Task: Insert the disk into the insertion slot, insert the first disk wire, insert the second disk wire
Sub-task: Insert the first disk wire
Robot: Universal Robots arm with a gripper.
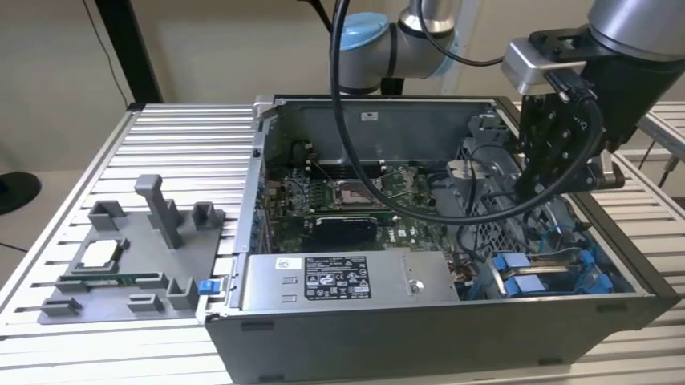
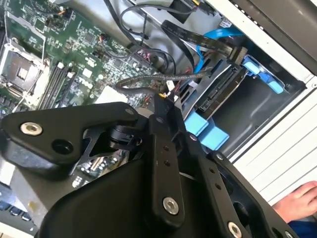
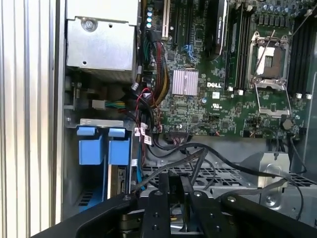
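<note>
Right now I see the disk (image 2: 224, 93) seated in the insertion slot (image 2: 257, 101), at the exterior view's right end of the open computer case (image 1: 428, 329). Its blue carrier tabs (image 3: 90, 145) stick out near the grey power-supply box (image 1: 321, 282). A blue cable (image 2: 218, 34) and a flat black cable (image 2: 198, 37) run close by the disk's end; I cannot tell if either is plugged in. My gripper (image 2: 161, 101) hangs inside the case among loose black wires (image 3: 208, 153), just beside the slot, and I cannot tell whether it is clamped on anything. The case stands on a slatted worktop (image 1: 182, 136), with a grey fixture tray (image 1: 118, 265) close beside it on the exterior view's left.
</note>
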